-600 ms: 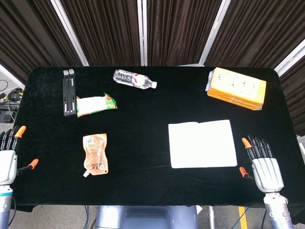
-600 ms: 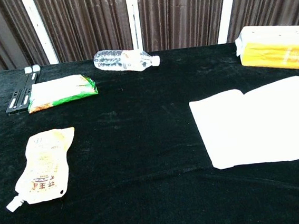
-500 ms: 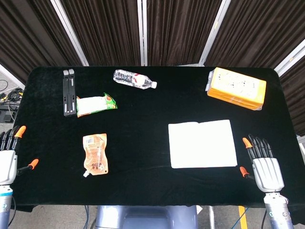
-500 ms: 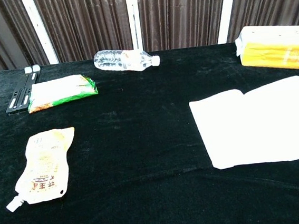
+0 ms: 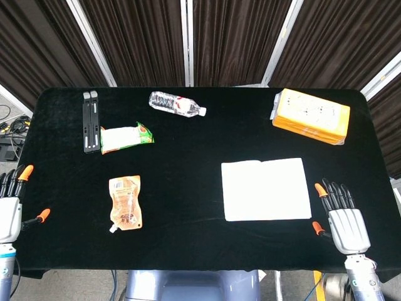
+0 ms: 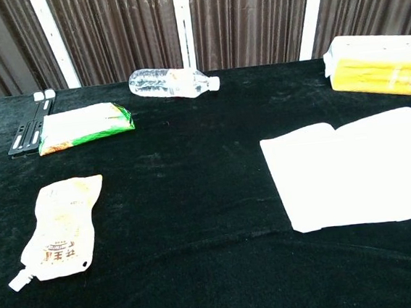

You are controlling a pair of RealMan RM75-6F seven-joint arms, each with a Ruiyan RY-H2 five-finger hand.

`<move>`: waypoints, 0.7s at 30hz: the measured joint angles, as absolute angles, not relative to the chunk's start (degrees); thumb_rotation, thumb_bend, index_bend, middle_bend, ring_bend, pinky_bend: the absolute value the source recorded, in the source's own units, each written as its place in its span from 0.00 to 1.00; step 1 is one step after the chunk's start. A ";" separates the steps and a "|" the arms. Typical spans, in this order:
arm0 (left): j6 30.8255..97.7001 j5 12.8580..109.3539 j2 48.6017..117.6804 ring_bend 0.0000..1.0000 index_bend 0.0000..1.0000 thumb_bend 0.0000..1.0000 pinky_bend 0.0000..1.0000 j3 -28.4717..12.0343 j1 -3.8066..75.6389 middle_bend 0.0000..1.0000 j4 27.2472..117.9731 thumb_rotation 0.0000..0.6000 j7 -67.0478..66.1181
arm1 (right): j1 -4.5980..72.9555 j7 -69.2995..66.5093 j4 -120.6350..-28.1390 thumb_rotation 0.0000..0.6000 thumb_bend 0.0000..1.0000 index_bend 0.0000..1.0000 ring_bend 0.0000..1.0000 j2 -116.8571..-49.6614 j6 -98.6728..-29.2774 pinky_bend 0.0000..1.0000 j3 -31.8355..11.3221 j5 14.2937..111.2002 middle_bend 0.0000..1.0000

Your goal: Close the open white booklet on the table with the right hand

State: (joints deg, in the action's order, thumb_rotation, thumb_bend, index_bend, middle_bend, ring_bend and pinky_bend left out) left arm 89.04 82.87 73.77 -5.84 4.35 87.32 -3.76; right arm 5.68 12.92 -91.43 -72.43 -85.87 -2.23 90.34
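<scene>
Just beside right robot hand: open booklet.

The light is bright and even, with almost no shadows. The white booklet glows so much its pages look blank. The black table stays very dark. Both pictures are sharp, without blur.

Only partly legible print: dark characters near the bottom of the orange spout pouch, resembling "王社", not readable with certainty. Printing on green-edged snack packet, beyond the pouch, too small to read. Bottle label and yellow package marks illegible.
</scene>
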 measured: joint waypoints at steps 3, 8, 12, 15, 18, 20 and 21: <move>89.51 83.21 73.67 0.00 0.03 0.15 0.00 -5.76 4.21 0.00 87.64 1.00 -3.92 | 5.79 13.10 -91.37 1.00 0.14 0.00 0.00 -72.63 -85.75 0.00 -2.28 90.33 0.00; 89.98 83.41 73.53 0.00 0.03 0.15 0.00 -5.76 4.03 0.00 88.19 1.00 -4.36 | 7.05 14.16 -92.61 1.00 0.14 0.00 0.00 -73.63 -83.31 0.00 -2.92 89.04 0.00; 89.73 83.01 73.43 0.00 0.03 0.15 0.00 -6.01 4.11 0.00 88.22 1.00 -4.21 | 8.53 16.72 -94.94 1.00 0.14 0.00 0.00 -75.20 -80.88 0.00 -3.51 87.78 0.00; 89.80 82.92 73.36 0.00 0.03 0.15 0.00 -6.13 4.09 0.00 88.13 1.00 -3.95 | 10.12 19.17 -96.94 1.00 0.14 0.00 0.00 -77.50 -78.68 0.00 -4.12 86.74 0.00; 89.91 82.86 73.20 0.00 0.03 0.15 0.00 -6.19 4.01 0.00 88.08 1.00 -3.61 | 11.84 22.08 -98.28 1.00 0.14 0.00 0.00 -80.62 -76.58 0.00 -5.05 84.90 0.00; 89.93 82.85 73.11 0.00 0.03 0.15 0.00 -6.21 3.97 0.00 88.09 1.00 -3.40 | 12.87 24.06 -98.82 1.00 0.14 0.00 0.00 -82.86 -75.43 0.00 -5.81 82.98 0.00; 89.94 82.84 73.05 0.00 0.03 0.15 0.00 -6.22 3.95 0.00 88.10 1.00 -3.26 | 13.22 24.81 -98.99 1.00 0.14 0.00 0.00 -83.69 -75.06 0.00 -6.12 82.10 0.00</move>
